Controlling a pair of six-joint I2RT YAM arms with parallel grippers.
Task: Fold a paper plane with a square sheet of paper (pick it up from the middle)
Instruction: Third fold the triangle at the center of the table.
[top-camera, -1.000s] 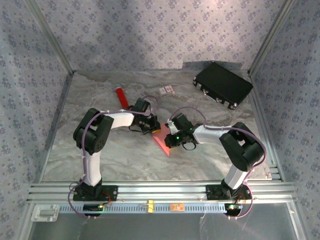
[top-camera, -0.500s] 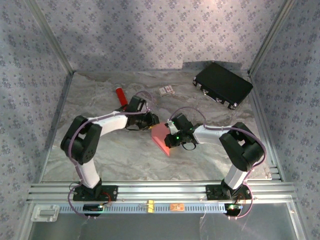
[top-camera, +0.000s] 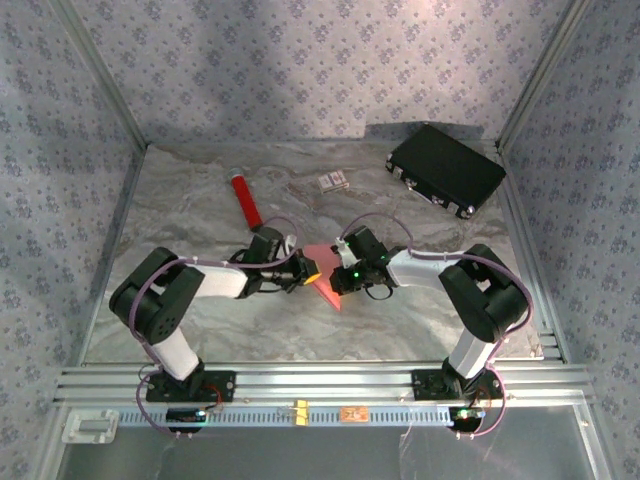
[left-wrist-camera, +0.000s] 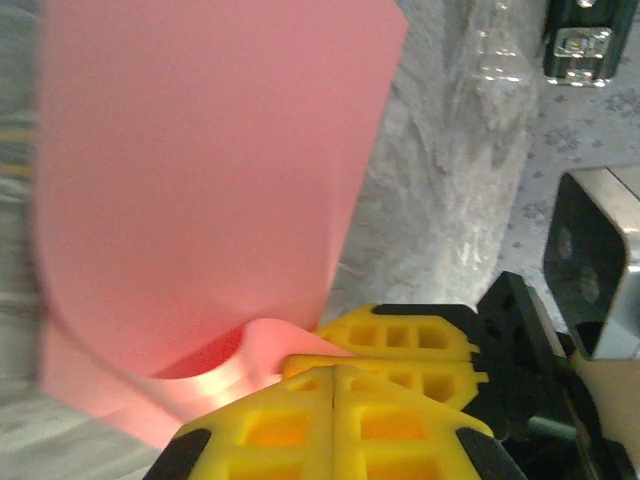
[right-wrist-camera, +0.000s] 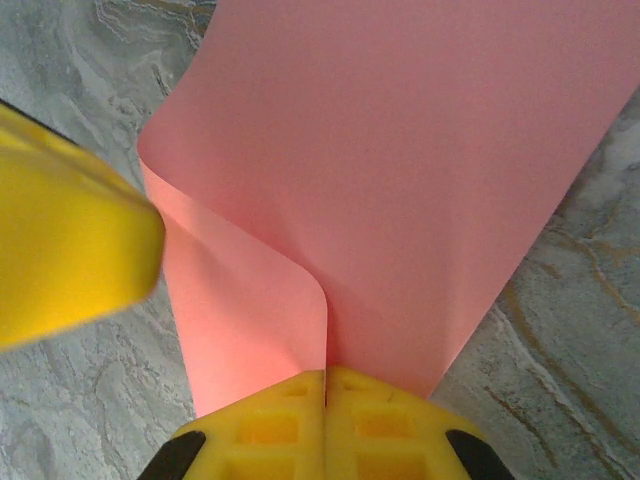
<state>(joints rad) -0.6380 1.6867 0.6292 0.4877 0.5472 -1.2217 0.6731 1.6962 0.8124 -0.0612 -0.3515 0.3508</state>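
Observation:
The square sheet of paper (top-camera: 319, 259), pink-red, is bent over on itself above the marble table. My right gripper (top-camera: 336, 279) is shut on it: in the right wrist view the sheet (right-wrist-camera: 400, 150) curls into a fold that runs into the shut jaws (right-wrist-camera: 327, 372). My left gripper (top-camera: 307, 270) is at the sheet's left side, shut, its tips (left-wrist-camera: 335, 368) touching the curled paper (left-wrist-camera: 200, 170). I see no paper in its seam. The right gripper's fingers (left-wrist-camera: 410, 330) lie just behind. The paper plane is out of view.
A glossy red cylinder (top-camera: 245, 200) lies at the back left. A small printed card (top-camera: 333, 181) sits behind the grippers. A black case (top-camera: 446, 168) fills the back right corner. Metal frame rails line the table's edges.
My left arm swung up and nearer, its gripper going from the sheet's far side to its left side. The right gripper kept its hold, and the sheet now bends more.

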